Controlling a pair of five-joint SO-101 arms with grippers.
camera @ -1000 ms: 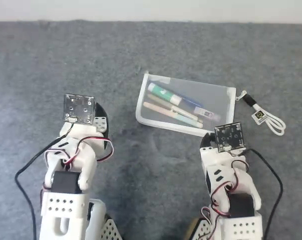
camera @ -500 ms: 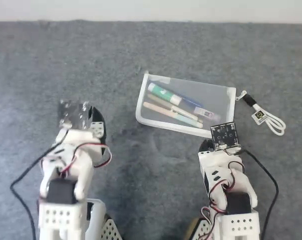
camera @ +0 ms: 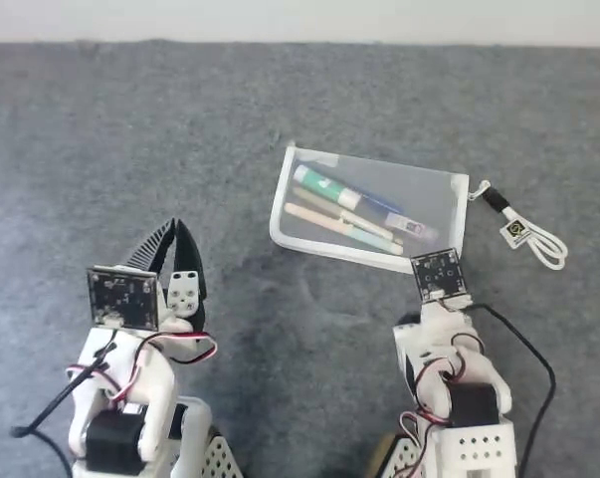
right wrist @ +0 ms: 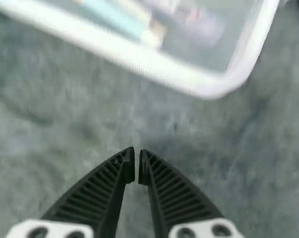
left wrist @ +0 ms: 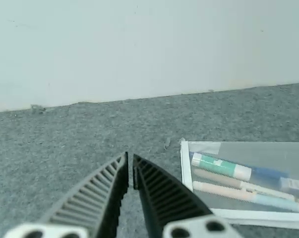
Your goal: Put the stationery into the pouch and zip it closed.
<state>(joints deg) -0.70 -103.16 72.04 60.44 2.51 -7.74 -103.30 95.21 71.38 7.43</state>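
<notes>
The clear pouch [camera: 369, 209] lies flat on the grey carpet [camera: 280, 100] with the pens [camera: 344, 214] inside, the left gripper [left wrist: 130, 171] well off to its side and the right gripper [right wrist: 136, 161] just beside its near edge, the 2 grippers' jaws pressed together and empty.

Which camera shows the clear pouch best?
The high view: the whole pouch lies in frame, pens inside. In the left wrist view the pouch is cut off at one end; the right wrist view catches one rim and corner.
</notes>
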